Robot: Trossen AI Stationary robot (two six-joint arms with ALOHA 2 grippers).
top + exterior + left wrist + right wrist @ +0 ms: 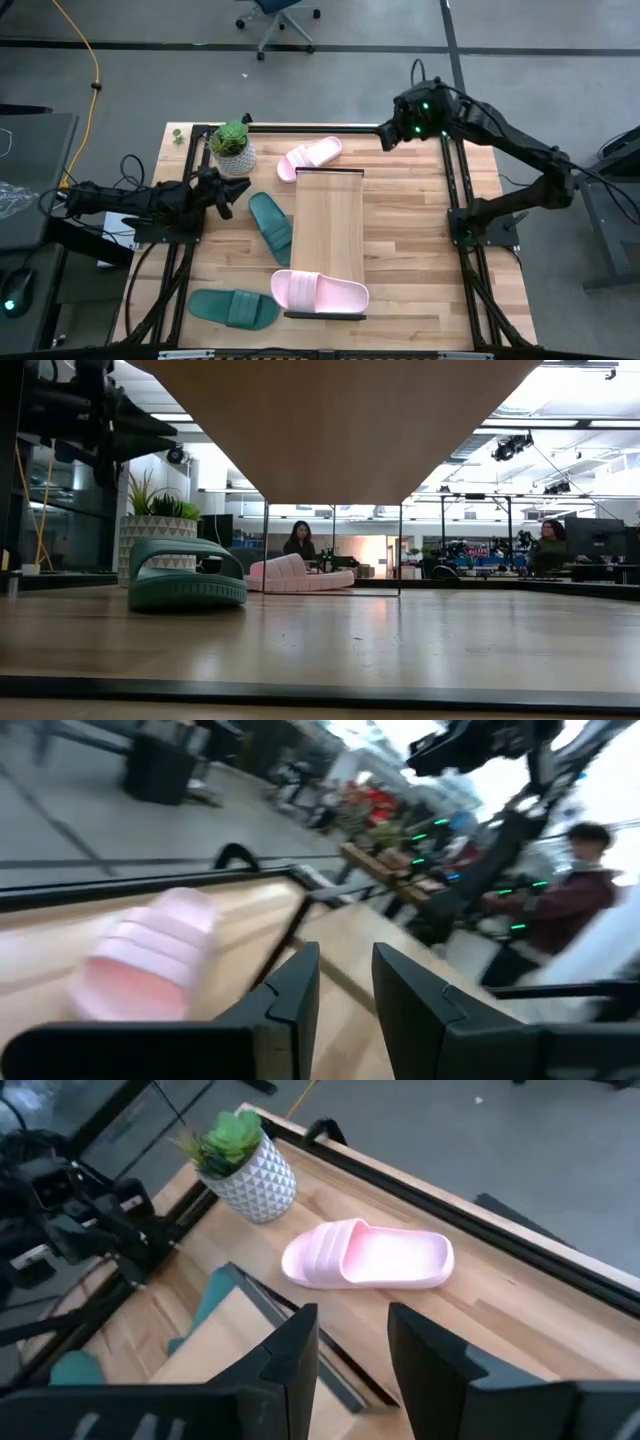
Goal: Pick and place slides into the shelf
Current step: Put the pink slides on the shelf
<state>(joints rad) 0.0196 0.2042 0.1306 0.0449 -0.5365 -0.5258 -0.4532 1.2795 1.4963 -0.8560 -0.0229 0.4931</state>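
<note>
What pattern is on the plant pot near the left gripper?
The pot is white with a grey triangle pattern, clearest in the right wrist view.

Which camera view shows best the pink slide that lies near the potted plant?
The right wrist view: the pink slide lies whole and unobstructed there, strap and footbed clear, beside the potted plant. The high view shows it whole but small, just beyond the shelf. The low view shows it far off, side-on. The left wrist view shows it blurred.
</note>
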